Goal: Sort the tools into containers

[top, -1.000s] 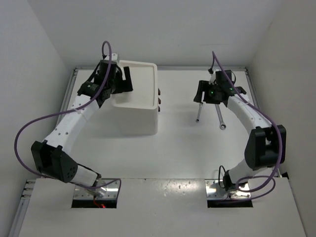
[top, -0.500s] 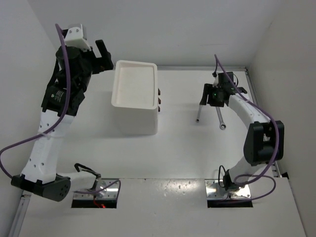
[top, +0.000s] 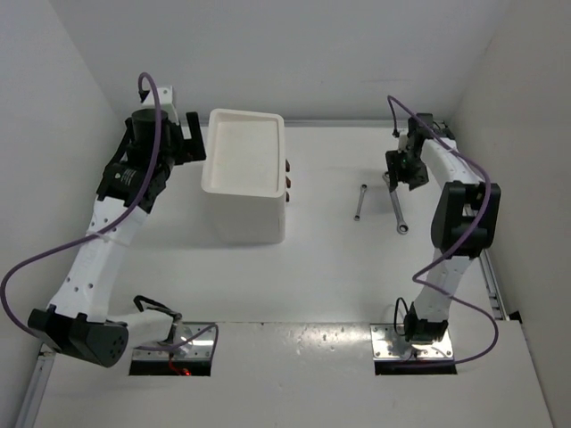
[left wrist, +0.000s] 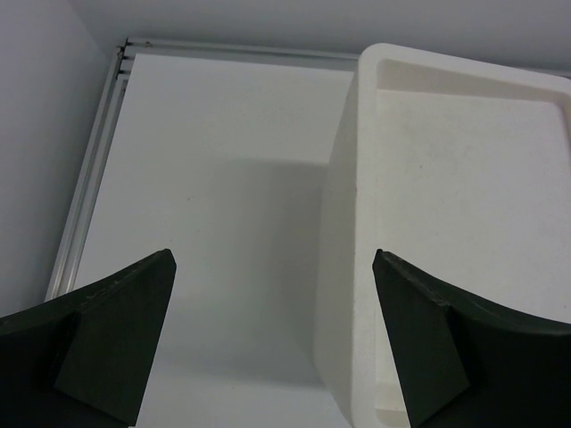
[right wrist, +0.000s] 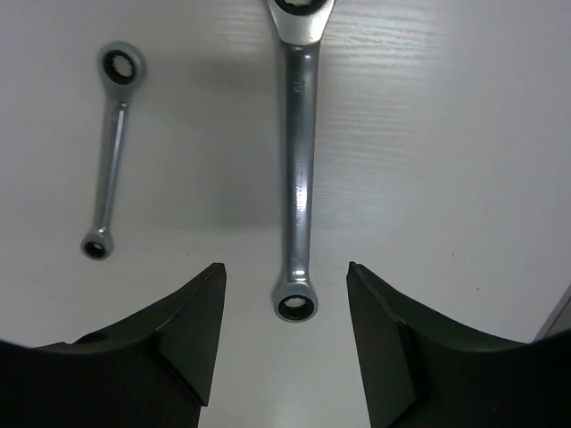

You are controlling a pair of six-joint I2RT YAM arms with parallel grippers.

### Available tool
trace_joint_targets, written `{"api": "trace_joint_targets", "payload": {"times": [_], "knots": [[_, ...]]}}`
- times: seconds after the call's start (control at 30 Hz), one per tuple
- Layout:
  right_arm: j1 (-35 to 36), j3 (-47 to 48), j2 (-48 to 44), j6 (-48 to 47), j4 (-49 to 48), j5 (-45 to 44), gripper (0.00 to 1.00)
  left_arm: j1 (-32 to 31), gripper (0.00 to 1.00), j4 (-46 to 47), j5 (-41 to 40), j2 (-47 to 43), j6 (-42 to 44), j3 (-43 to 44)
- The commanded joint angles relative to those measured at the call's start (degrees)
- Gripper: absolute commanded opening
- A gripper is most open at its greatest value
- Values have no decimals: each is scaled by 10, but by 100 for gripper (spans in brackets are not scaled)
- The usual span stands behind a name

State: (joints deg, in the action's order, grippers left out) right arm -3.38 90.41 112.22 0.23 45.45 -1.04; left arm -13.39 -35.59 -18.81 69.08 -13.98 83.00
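The white drawer unit point(top: 241, 209) stands at the back left, its recessed tray top point(top: 243, 152) bare and its dark knobs point(top: 288, 176) facing right. Two silver wrenches lie right of it: a small one point(top: 359, 202) and a longer one point(top: 398, 211). My right gripper point(top: 399, 176) is open above the longer wrench point(right wrist: 299, 178), one finger on each side, with the small wrench point(right wrist: 109, 160) to the left. My left gripper point(top: 192, 140) is open and empty beside the unit's left wall point(left wrist: 343, 267). No screwdrivers or pliers are in view.
Grey walls close in the table on the left, back and right. A metal rail point(left wrist: 89, 196) runs along the table's left edge. The right arm's upper link point(top: 459, 218) rises just right of the wrenches.
My left arm has swung off the tray, up and left, then settled beside the unit's left side. My right gripper has moved right, from over the small wrench to the longer one.
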Motion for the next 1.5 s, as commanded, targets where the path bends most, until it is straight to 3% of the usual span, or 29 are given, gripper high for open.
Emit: {"api": "trace_joint_targets", "payload": {"times": [0.0,0.43,0.73,0.93,1.07,1.47], "knots": [[-20,51,58,-30,74,-9,57,18,99,13,20,2,1,3],[-37,114,150,-47,126,10,54,60,99,18,76,30,-10,-26],[-37,62,137,-30,84,4,54,79,99,18,97,35,-10,-31],[-32,62,150,-25,72,4,53,92,99,18,113,35,-10,-31],[-32,62,160,-20,61,-1,45,97,99,18,113,35,-10,-36],[-32,49,165,-14,1,10,45,108,99,18,129,35,-10,-42]]}}
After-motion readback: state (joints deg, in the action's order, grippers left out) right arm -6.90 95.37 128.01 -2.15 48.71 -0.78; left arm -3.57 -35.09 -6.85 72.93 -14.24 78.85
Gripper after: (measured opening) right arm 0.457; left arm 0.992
